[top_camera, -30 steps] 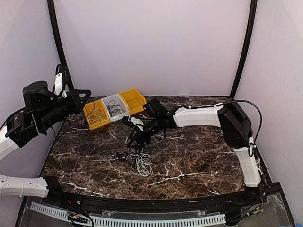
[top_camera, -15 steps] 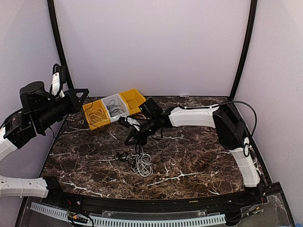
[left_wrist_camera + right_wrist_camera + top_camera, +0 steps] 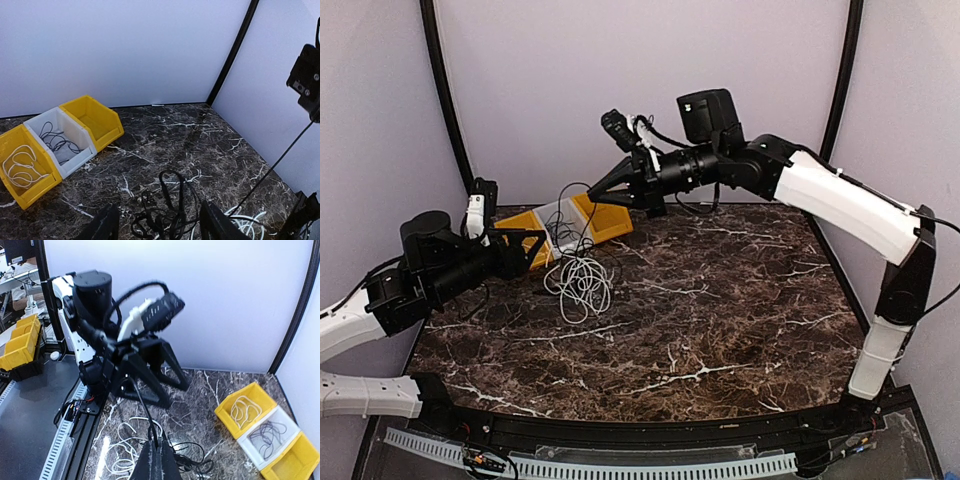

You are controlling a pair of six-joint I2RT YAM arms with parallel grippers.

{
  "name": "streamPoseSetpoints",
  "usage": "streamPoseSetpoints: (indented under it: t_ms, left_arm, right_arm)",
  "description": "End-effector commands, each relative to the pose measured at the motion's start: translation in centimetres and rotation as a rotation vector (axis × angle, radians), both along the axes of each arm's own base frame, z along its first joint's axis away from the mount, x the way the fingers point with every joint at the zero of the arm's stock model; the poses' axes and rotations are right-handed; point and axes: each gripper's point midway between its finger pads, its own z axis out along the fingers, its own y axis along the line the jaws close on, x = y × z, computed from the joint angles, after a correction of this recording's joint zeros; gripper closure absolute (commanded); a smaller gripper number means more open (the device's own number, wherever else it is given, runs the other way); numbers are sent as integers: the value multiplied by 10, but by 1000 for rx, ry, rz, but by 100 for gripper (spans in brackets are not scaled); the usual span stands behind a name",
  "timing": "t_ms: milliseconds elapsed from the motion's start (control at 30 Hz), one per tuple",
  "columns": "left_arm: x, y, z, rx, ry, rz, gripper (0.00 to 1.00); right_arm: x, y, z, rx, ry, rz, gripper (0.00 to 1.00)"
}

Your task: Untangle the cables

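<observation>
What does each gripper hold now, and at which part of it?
The right gripper pinches a thin black cable on a strand above the white tangle. The left gripper is open and holds nothing.

1. No text, label, brand, number or sign could be read in any of the three views.

Tangled clump of white, black cables [image 3: 582,283]
</observation>
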Motion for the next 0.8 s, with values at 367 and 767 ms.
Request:
streamPoseSetpoints:
  t_ms: [367, 767]
  left_arm:
    - [-25, -16, 73, -145, -250, -168, 41]
    - [-18, -90, 14, -72, 3, -433, 45]
  right_arm:
    - [15, -10, -47, -121, -4, -80, 100]
    - [17, -6, -88, -191, 53, -72, 100]
